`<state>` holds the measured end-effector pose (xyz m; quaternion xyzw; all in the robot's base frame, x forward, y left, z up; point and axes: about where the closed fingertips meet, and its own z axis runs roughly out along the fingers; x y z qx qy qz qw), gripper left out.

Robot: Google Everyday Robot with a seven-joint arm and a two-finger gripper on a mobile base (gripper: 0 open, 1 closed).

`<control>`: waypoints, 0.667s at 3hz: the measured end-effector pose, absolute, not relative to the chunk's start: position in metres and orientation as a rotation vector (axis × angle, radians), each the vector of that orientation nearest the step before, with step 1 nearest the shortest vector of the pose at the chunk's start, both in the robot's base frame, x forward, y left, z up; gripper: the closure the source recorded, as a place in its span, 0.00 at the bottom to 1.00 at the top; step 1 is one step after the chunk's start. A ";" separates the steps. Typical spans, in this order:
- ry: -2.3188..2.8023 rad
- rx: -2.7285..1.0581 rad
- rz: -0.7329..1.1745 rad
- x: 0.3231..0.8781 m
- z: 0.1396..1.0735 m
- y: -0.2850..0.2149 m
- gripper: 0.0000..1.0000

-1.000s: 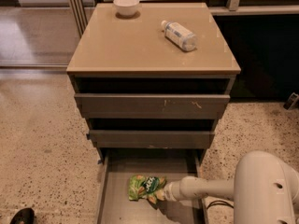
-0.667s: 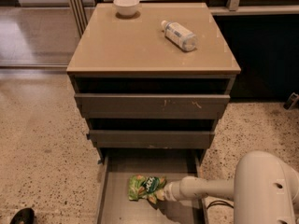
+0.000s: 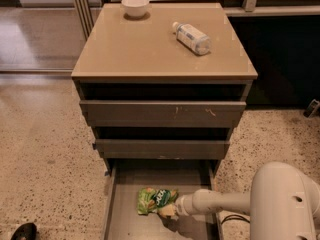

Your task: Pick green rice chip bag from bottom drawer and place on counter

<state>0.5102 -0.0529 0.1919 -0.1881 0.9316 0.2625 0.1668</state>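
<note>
Down in the bottom drawer (image 3: 125,221), on its flat grey floor, I see the green rice chip bag (image 3: 155,200) lying flat, about midway between the thin side walls; its long side runs left to right and the white lettering faces up; the drawer stands pulled well out from under the cabinet. At the bag's lower right corner sits the gripper (image 3: 169,212), pale at the tip and touching the packet's edge; whether it has a hold on the bag or only rests against it I cannot tell from my view. Behind it the white arm (image 3: 215,202) comes in from the right, nearly level, crossing the drawer's right wall; it joins a large rounded white housing (image 3: 285,204) at the lower right of my screen.

Above the open tray are the middle drawer (image 3: 162,149) and the top drawer (image 3: 162,114), each with a dark gap over it; the top front carries pale scratches. Over them lies the counter (image 3: 150,54), glossy and tan; a white bowl (image 3: 135,6) stands upright near its back left edge; a plastic bottle (image 3: 192,37) lies on its side toward the back right, well apart from the bowl. Speckled flooring (image 3: 45,159) surrounds the cabinet.
</note>
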 end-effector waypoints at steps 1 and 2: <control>2.652 -0.536 0.747 0.510 0.192 -0.053 0.00; 2.652 -0.535 0.747 0.510 0.192 -0.053 0.00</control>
